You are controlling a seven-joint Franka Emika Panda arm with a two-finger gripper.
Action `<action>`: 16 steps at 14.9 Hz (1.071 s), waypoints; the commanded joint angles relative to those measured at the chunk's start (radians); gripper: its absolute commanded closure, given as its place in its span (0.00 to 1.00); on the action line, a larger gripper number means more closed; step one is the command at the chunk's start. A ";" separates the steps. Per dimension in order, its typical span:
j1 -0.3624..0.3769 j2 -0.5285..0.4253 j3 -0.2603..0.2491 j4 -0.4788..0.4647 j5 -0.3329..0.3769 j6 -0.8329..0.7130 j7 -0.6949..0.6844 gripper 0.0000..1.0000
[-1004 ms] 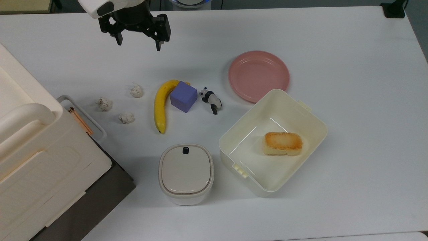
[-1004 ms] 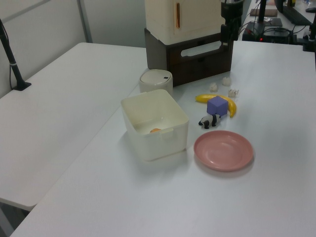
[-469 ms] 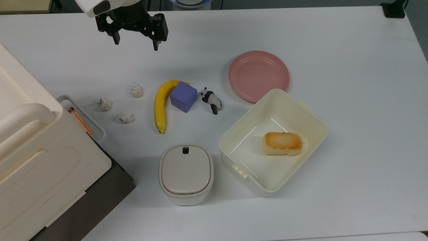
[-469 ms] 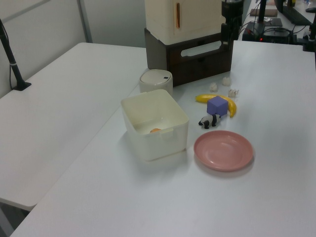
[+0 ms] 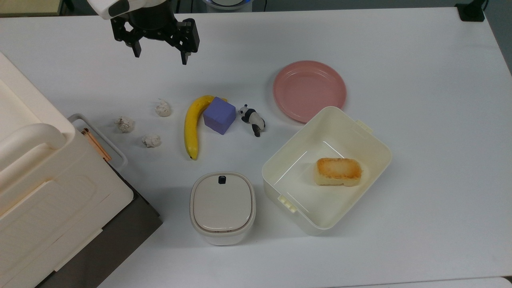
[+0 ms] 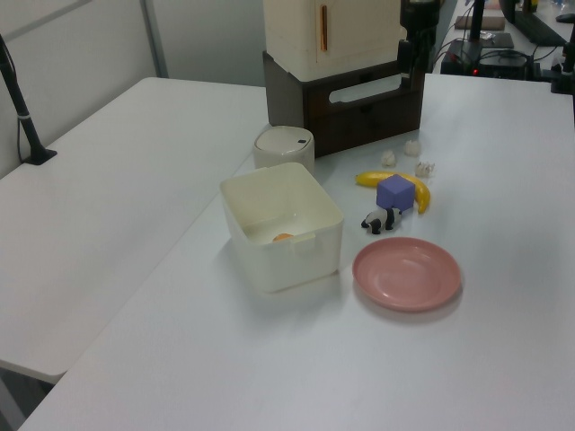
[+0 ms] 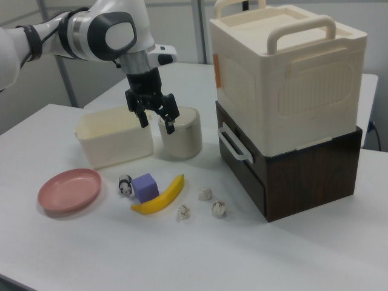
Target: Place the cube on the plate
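In the upper left of the top view, the gripper (image 5: 159, 58) has crept slightly leftward and down-frame over the last second, fingers spread and empty. The cube (image 5: 219, 115) sits unmoved mid-frame between the banana (image 5: 193, 125) and toy panda (image 5: 252, 119), left of the plate (image 5: 309, 90), so the approach has barely begun.

The arm (image 5: 120, 6) is cut off by the top view's upper edge. The cabinet with the cream box on it is cropped by the top view's left and lower edges. In the left view, the bread (image 6: 282, 238) is largely hidden behind the tub (image 6: 301, 256) wall, and the banana (image 6: 420, 196) is partly hidden by the cube (image 6: 395, 191).
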 commanded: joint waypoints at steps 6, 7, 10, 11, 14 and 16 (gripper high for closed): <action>-0.009 -0.013 -0.003 -0.008 -0.013 0.017 -0.002 0.00; -0.009 -0.011 -0.003 -0.011 -0.013 0.017 -0.002 0.00; -0.007 -0.011 -0.003 -0.014 -0.013 0.019 -0.002 0.00; -0.007 -0.011 -0.003 -0.014 -0.013 0.017 -0.002 0.00; -0.009 -0.011 -0.002 -0.015 -0.008 0.005 -0.002 0.00; -0.009 -0.011 -0.002 -0.015 -0.002 -0.010 0.000 0.00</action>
